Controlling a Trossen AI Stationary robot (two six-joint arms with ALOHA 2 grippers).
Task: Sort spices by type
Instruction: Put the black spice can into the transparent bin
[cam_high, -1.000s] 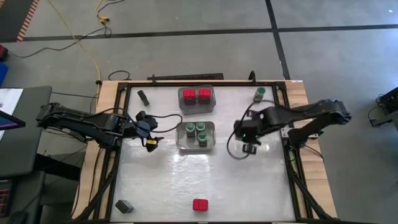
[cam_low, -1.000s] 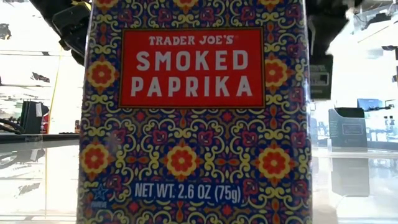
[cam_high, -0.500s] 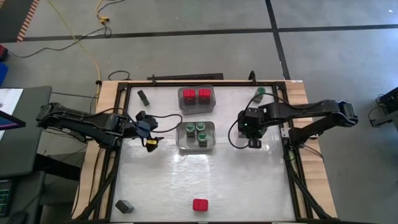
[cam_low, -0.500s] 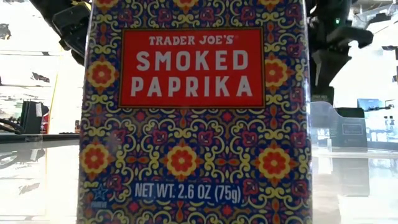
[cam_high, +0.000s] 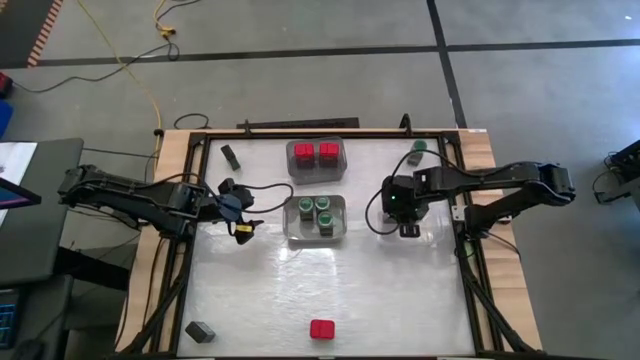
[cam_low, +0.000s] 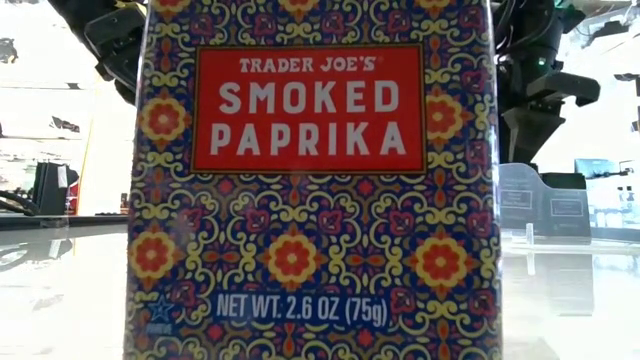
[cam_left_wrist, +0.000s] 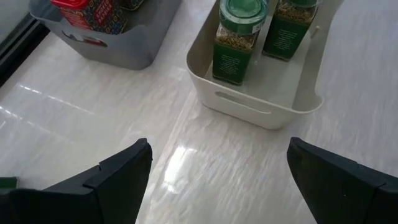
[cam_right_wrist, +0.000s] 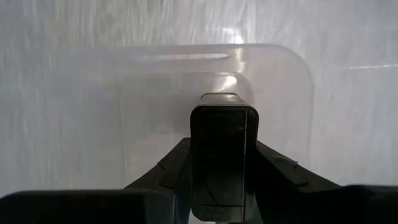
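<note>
The right gripper (cam_high: 407, 229) has its fingers clamped on a dark tin (cam_right_wrist: 223, 155), hanging right over a clear bin (cam_right_wrist: 273, 81); the left gripper (cam_high: 243, 228) sits with fingers spread wide and holding nothing, just beside the bin of green-lidded jars (cam_high: 322, 210); a paprika tin (cam_high: 322, 329) stands alone at the near edge.

The right gripper (cam_high: 406, 228) hung over the clear bin (cam_right_wrist: 273, 81), fingers pointing down, clamped on a dark tin (cam_right_wrist: 222, 152) between them. Its arm reached in from the table's right edge. The left gripper (cam_left_wrist: 217, 180) hovered just left of the white bin (cam_left_wrist: 261, 112), jaws spread wide and holding nothing, its arm stretched in from the left.
</note>
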